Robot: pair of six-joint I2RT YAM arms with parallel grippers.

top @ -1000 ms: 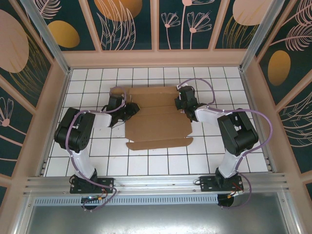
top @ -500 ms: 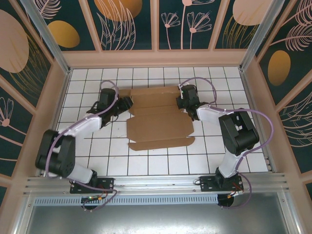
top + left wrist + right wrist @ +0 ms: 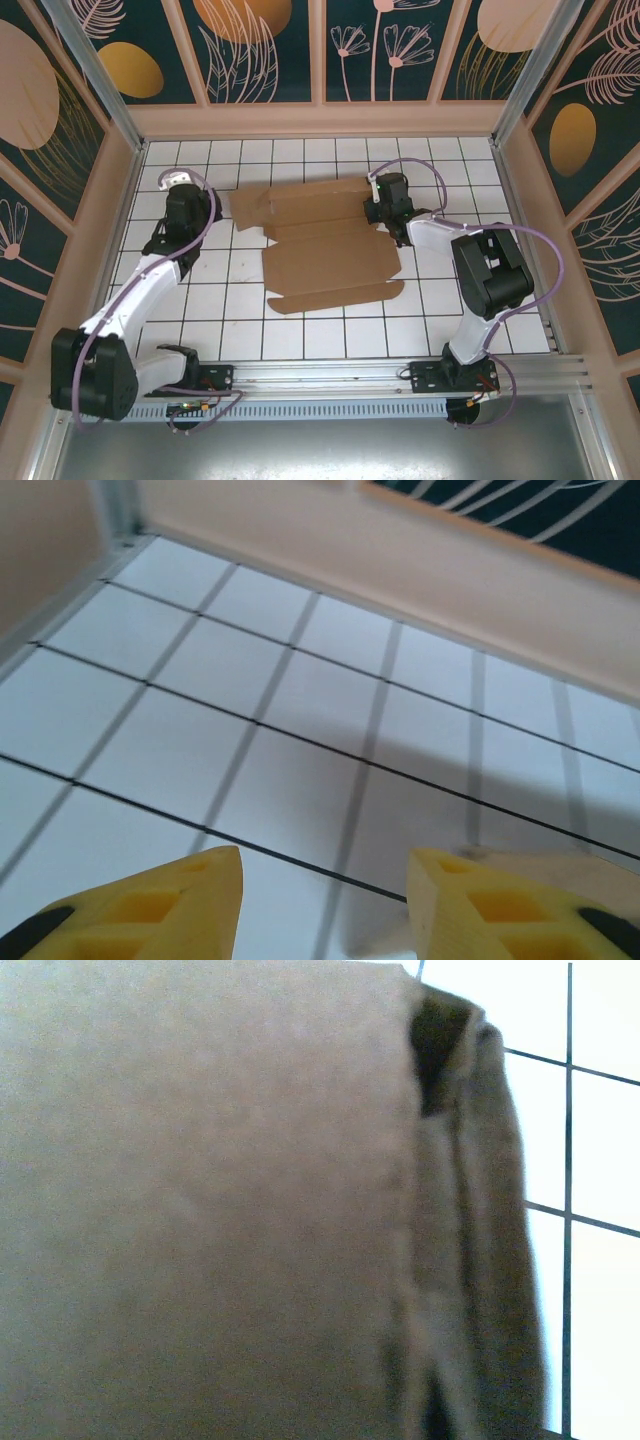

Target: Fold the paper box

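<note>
The box (image 3: 325,260) lies mostly flat mid-table, far part creased, near flap loose. The left gripper (image 3: 182,207) sits well left of the sheet over bare tile (image 3: 300,730), with yellow fingers (image 3: 150,900) apart and nothing between them. A bit of cardboard shows at the lower right of its wrist view. The right gripper (image 3: 386,200) is at the box's far right edge. Its wrist view is cardboard up close with a doubled-over side strip (image 3: 460,1220) and its fingers are hidden, so can't tell if it's clamped. Step looks like raising the side flaps. To do it well, right pins the panel and left comes in low, gets a finger under the left flap (image 3: 245,208) and folds along the crease — no dragging the sheet.
</note>
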